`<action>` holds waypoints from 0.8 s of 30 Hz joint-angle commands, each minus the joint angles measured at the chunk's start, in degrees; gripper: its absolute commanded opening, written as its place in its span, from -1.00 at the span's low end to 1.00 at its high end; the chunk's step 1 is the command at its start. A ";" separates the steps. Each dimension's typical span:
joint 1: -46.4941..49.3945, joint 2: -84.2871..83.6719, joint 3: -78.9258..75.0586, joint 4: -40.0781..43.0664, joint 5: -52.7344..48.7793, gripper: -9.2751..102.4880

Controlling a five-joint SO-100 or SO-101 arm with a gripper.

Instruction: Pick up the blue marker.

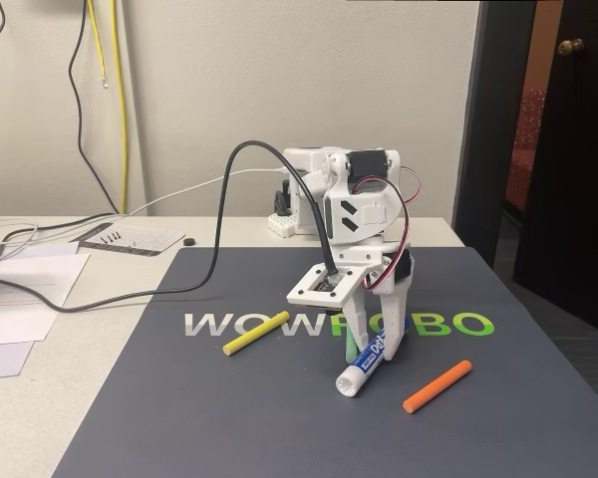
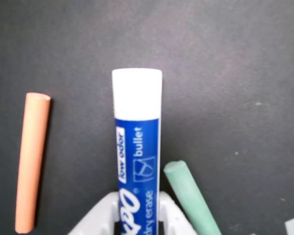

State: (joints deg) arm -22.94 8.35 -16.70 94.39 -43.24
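The blue marker [image 1: 362, 368] is a thick white barrel with a blue Expo label, slanting down toward the grey mat [image 1: 179, 418] with its white end lowest. My gripper [image 1: 375, 347] reaches straight down and is shut on the marker's upper part. In the wrist view the marker [image 2: 137, 127] runs up from between my white fingers [image 2: 99, 220], with my gripper [image 2: 137, 226] at the bottom edge. The capped end is hidden by the fingers.
An orange stick [image 1: 437, 386] [image 2: 32, 161] lies right of the marker in the fixed view. A green stick [image 2: 191, 200] lies close beside the gripper. A yellow stick [image 1: 255, 334] lies to the left. Papers [image 1: 20, 299] and cables [image 1: 130, 289] sit off the mat.
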 commanded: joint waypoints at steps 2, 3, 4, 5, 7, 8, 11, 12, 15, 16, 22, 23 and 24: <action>-0.35 5.71 -1.32 2.90 4.66 -0.83; -0.62 6.77 -1.32 4.39 5.98 -0.83; -0.97 7.82 -1.32 6.33 7.47 -0.83; -1.32 9.05 -1.41 8.44 8.88 -0.83; -1.93 11.87 -1.41 12.13 11.60 -0.83; -2.11 13.45 -1.41 13.71 13.10 -0.83; -2.29 18.72 -1.41 18.46 17.75 -0.83; -2.29 20.48 -1.41 20.21 19.34 -0.83; -1.58 26.81 -1.05 23.03 26.46 -0.83; -1.05 29.18 -0.62 23.03 29.09 -0.83; 0.09 46.76 13.36 23.03 39.37 -0.83; 0.09 49.75 16.44 23.03 40.34 -0.83; 0.26 52.38 18.98 23.03 41.48 -0.83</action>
State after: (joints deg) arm -22.76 49.75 -3.60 107.40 -4.66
